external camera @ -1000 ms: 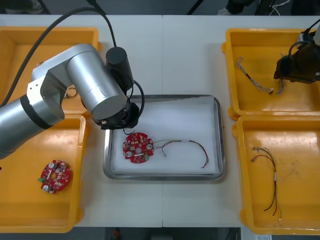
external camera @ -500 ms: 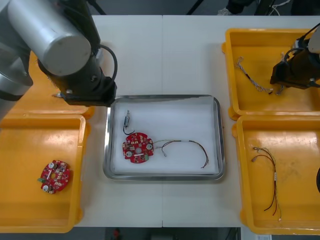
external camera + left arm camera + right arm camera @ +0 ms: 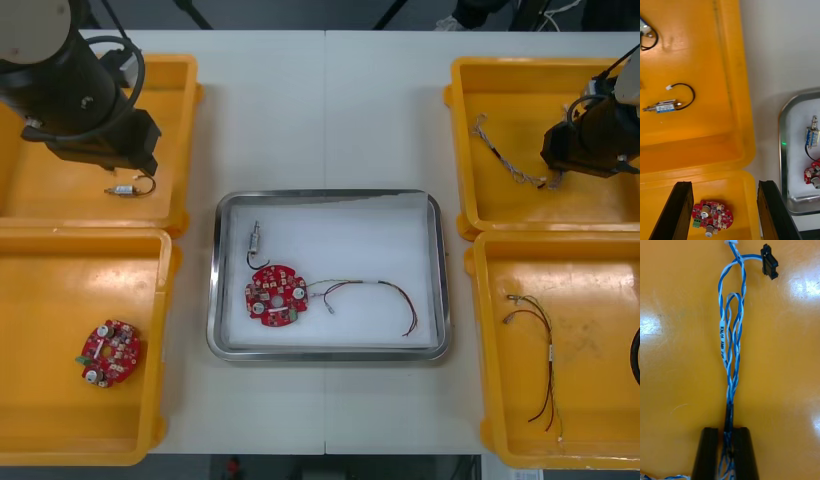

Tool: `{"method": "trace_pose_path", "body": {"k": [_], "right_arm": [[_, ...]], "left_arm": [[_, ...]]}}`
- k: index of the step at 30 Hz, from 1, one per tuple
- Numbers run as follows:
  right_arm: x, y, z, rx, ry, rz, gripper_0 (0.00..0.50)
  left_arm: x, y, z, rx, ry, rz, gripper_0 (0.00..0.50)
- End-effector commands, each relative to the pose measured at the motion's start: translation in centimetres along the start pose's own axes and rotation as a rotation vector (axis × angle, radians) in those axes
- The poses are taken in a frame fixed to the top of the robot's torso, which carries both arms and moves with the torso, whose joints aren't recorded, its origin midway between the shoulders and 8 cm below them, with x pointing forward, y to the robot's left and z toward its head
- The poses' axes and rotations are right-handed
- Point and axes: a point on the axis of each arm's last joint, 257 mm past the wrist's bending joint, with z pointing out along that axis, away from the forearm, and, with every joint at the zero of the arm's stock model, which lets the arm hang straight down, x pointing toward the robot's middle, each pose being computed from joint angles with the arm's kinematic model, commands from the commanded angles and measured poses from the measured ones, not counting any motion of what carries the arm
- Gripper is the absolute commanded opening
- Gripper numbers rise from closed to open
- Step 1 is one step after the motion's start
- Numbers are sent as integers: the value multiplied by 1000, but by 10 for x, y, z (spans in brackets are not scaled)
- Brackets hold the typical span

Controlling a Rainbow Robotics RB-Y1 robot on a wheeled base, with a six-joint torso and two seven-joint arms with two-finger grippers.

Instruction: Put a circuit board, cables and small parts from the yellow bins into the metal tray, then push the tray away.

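The right claw is clamped on the blue-white cable in the far right bin. Its two fingers stand apart only by the width of the cable, and the twisted strands pass between them. The cable lies flat on the floor of the bin, folded back on itself, so that several runs lie side by side. One run carries a small white label with print, and a black plug sits at the far end.

I judge the cable to be very light and soft. When lifted it will probably hang and swing, and the loose end with the plug may catch on the bin wall. The hold where the runs come together looks good to me, because there the claw takes all strands at once; the plug is better left free.

The left claw hangs over the far left bin, fingers wide apart and nothing between them. Below it lie a wired part and, in the near left bin, a spare board.

The tray on the tabletop already holds a board, a red-yellow cable and a small part.
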Motion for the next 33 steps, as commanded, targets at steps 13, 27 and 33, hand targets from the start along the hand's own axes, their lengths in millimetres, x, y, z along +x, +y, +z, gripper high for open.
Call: {"method": "trace_pose_path", "body": {"k": [13,27,33], "right_arm": [[-36,6,-94,47,3,-92,0],[-36,25,-174,54,2,-198,0],[-32,44,-195,46,-10,-289,0]], "left_arm": [[-62,83,-13,-35,-94,46,500],[-87,106,16,2,-126,-56,500],[-95,117,27,0,-141,-93,500]]}}
